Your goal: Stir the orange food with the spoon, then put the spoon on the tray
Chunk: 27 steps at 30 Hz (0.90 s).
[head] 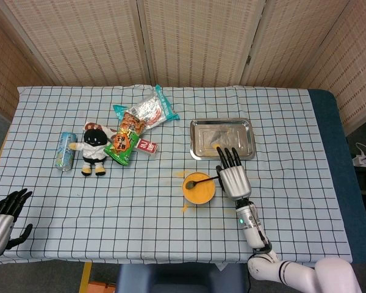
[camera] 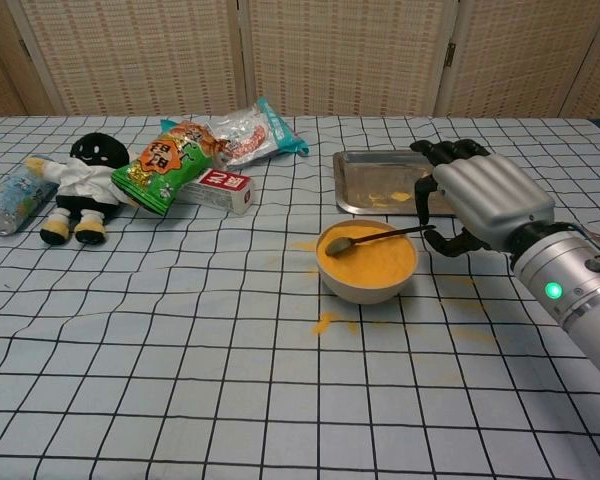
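Observation:
A white bowl (head: 199, 190) (camera: 367, 265) of orange food stands near the table's middle. A dark spoon (head: 199, 180) (camera: 380, 236) lies in it, its scoop on the food and its handle reaching right over the rim. My right hand (head: 233, 177) (camera: 485, 195) hovers just right of the bowl with its index finger bent down toward the thumb, the thumb tip right at the handle's end. I cannot tell whether it touches. The metal tray (head: 222, 124) (camera: 358, 195) sits behind the bowl, with orange smears in it. My left hand (head: 6, 215) hovers open at the table's near left corner.
A black-and-white plush toy (head: 94, 148) (camera: 80, 185), snack bags (head: 127, 138) (camera: 170, 155), a small red box (head: 147, 146) (camera: 223, 188) and a can (head: 64, 150) lie at the left. Orange spills (camera: 325, 322) dot the checked cloth around the bowl.

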Each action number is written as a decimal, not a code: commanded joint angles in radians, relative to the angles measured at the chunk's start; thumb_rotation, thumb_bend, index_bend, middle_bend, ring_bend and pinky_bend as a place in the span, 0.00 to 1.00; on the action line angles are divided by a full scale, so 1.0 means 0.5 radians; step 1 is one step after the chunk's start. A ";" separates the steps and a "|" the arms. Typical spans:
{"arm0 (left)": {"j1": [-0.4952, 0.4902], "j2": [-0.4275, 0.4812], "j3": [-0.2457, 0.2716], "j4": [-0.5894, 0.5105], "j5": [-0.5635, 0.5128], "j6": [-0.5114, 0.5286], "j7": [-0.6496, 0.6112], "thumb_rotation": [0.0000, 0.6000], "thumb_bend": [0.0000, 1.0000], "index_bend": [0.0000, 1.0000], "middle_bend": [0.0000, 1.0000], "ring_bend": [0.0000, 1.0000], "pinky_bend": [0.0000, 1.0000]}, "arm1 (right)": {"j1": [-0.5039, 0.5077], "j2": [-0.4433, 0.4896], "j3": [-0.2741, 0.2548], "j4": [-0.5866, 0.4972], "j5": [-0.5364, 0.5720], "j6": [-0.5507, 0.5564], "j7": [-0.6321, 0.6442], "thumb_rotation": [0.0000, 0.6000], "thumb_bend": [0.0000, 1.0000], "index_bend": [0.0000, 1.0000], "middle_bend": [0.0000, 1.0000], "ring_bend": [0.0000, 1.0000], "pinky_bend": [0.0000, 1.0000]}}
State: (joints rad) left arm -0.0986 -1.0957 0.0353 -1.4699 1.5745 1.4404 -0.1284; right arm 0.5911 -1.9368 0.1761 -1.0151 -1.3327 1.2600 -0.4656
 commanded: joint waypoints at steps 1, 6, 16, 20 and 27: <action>-0.001 0.000 0.001 0.002 -0.002 -0.004 -0.001 1.00 0.42 0.00 0.00 0.00 0.14 | -0.002 -0.001 0.001 0.003 0.000 -0.006 -0.008 1.00 0.30 0.57 0.02 0.00 0.00; -0.001 0.001 0.000 0.002 -0.002 -0.003 -0.002 1.00 0.42 0.00 0.00 0.00 0.14 | -0.006 -0.004 0.007 0.006 0.002 -0.021 -0.017 1.00 0.30 0.59 0.02 0.00 0.00; 0.000 0.001 0.002 0.005 0.006 0.004 -0.005 1.00 0.42 0.00 0.00 0.00 0.14 | -0.016 0.011 0.018 -0.026 -0.014 -0.011 -0.021 1.00 0.31 0.64 0.04 0.00 0.00; 0.001 0.001 0.006 0.007 0.018 0.013 -0.009 1.00 0.43 0.00 0.00 0.00 0.14 | -0.025 0.034 0.022 -0.066 -0.022 0.002 -0.031 1.00 0.35 0.67 0.06 0.00 0.00; 0.002 -0.002 0.013 0.012 0.042 0.026 -0.010 1.00 0.43 0.00 0.00 0.00 0.14 | -0.036 0.103 0.039 -0.169 -0.019 0.009 -0.073 1.00 0.50 0.76 0.10 0.00 0.00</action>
State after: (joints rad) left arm -0.0976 -1.0967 0.0417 -1.4638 1.5953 1.4534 -0.1333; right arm 0.5743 -1.8911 0.1941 -1.0930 -1.3426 1.2651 -0.4968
